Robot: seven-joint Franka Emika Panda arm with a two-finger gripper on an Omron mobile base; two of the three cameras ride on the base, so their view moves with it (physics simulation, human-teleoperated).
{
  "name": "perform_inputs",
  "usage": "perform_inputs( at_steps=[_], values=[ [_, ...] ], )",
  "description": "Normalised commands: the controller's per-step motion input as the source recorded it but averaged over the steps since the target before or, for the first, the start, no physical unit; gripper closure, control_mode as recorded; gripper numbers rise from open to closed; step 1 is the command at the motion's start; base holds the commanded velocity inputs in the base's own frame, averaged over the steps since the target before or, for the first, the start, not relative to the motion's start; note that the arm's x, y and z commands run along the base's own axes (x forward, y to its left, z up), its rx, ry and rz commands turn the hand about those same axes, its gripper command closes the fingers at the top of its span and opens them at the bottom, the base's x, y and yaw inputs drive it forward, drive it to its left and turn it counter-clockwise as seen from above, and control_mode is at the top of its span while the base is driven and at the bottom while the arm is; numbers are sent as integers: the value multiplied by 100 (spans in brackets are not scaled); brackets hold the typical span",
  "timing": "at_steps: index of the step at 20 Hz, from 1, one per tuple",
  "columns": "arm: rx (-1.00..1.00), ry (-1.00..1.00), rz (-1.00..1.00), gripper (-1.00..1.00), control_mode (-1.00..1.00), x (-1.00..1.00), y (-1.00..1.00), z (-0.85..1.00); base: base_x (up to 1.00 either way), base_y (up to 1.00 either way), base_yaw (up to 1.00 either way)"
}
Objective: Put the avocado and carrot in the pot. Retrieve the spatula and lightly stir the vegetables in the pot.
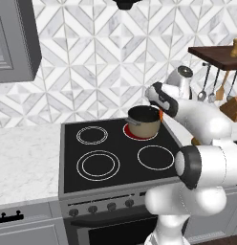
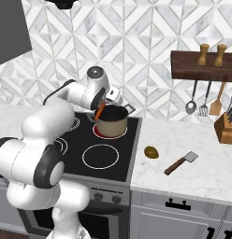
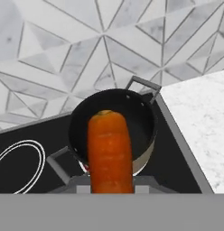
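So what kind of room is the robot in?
A kitchen, and a computer-drawn one by the look of it. There's a black stove with a pot on a glowing red burner, a marble counter, and cooking utensils hanging under a wooden shelf.

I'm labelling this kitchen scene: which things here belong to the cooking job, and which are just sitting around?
Belongs to the job:
carrot, held in the shut gripper over the pot
pot on the red back burner
avocado on the counter
spatula on the counter

Just lying about:
hanging ladle
knife block
pepper mills
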Motion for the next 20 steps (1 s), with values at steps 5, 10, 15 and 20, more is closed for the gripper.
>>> perform_inputs(
  at_steps=[5, 10, 15, 20],
  values=[
    [-12, -7, 16, 100, -100, 57, 5, -39, 0, 0, 0],
    [-6, -9, 20, 100, -100, 44, 0, -38, 0, 0, 0],
    [-7, 0, 11, 100, -100, 10, 0, -42, 0, 0, 0],
    [-1, -1, 2, 100, -100, 14, 9, 0, 0, 0, 0]
  ],
)
